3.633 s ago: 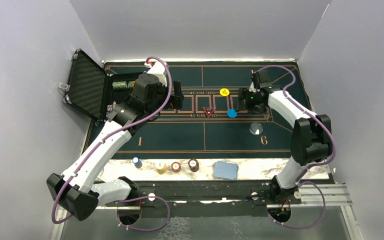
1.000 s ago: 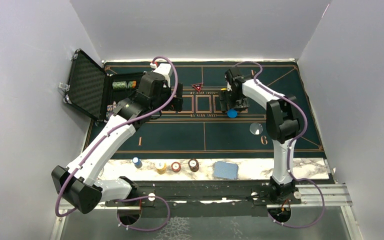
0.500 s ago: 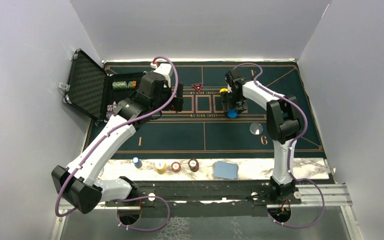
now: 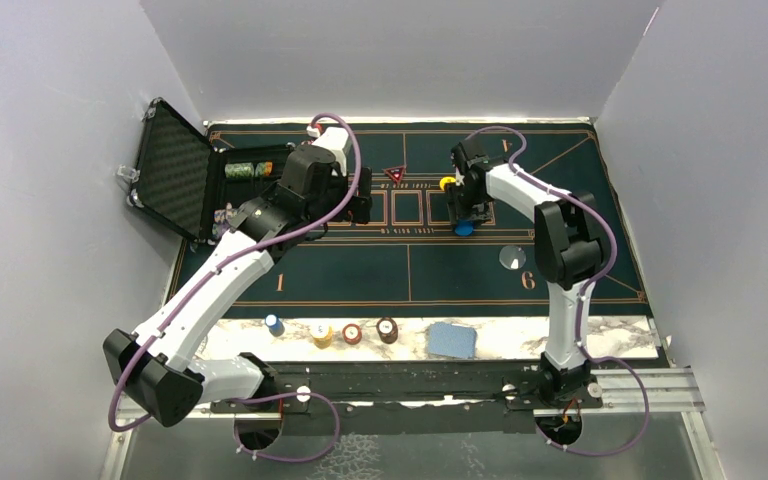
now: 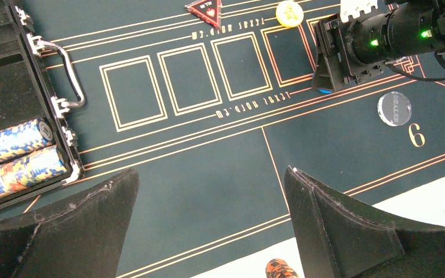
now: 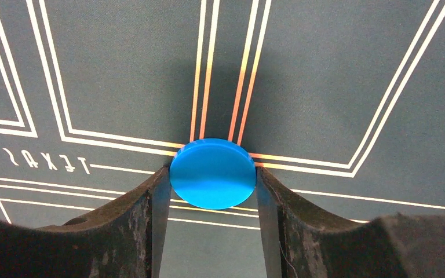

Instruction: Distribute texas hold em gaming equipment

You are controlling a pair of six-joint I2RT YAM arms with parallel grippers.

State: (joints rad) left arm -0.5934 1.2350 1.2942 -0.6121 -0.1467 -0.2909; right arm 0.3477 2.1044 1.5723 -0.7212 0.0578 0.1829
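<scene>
On my right wrist feed, the right fingers (image 6: 139,226) are clamped on the blue disc (image 6: 212,180), one against each edge, over the orange lines of the green felt mat (image 6: 336,69). The left fingers (image 5: 75,231) stand wide apart with nothing between them, hovering above the mat. From that camera I see the yellow disc (image 5: 290,13) and red triangular marker (image 5: 204,11) farther out, the clear disc (image 5: 394,108) beside the printed 6, and chip rows (image 5: 17,156) in the open case (image 5: 0,81).
</scene>
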